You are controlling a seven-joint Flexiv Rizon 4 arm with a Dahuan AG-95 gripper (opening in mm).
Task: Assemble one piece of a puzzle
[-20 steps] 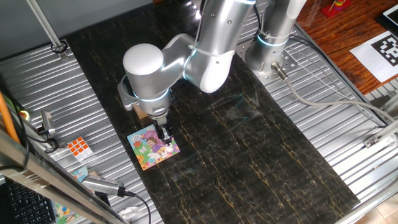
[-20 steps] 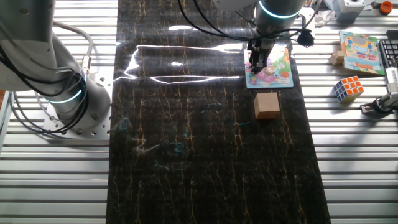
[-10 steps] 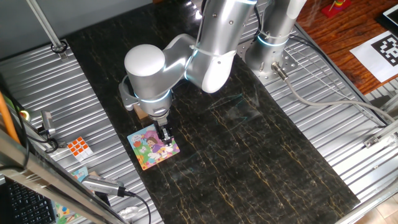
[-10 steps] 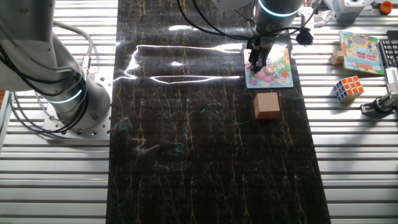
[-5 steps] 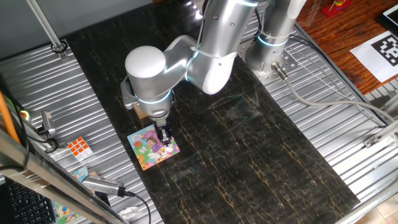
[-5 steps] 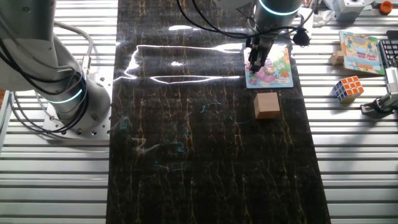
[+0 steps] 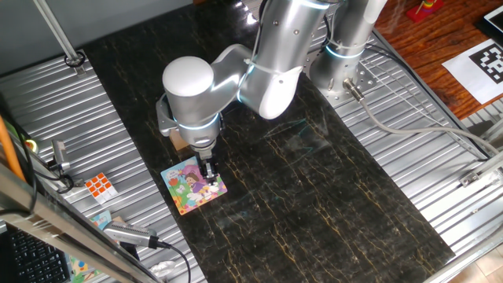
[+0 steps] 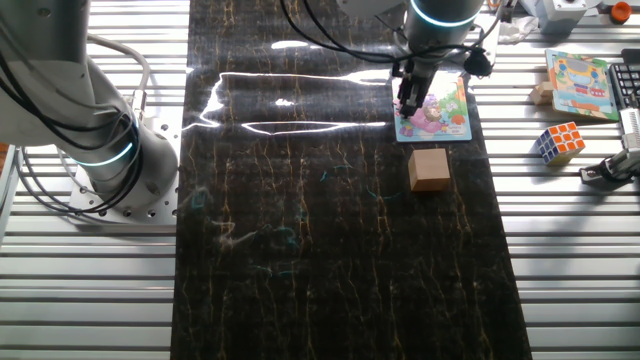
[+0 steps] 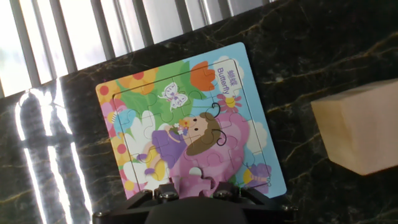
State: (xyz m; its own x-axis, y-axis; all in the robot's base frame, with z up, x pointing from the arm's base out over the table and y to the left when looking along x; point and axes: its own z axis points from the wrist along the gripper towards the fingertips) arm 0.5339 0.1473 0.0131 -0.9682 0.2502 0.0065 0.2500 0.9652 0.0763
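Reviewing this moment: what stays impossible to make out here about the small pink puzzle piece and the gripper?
- Small pink puzzle piece: not distinguishable in either fixed view; too small in both fixed views, but visible against the flat square cartoon puzzle board in the hand view.
- Two-finger gripper: jaw state unreadable; tiny in the other fixed view, cut off by the bottom edge in the hand view.
- Tan wooden block: cropped at the hand view's right edge.

You get bright light in both fixed views, sharp across the frame. Above and left of the puzzle (image 8: 433, 112) in the other fixed view, white streaks of glare cut across the glossy dark mat (image 8: 330, 250). In the hand view, blown-out highlights wash the slatted metal (image 9: 74, 31) left of the puzzle (image 9: 186, 124), and the tan block (image 9: 364, 130) to its right looks soft and overexposed.
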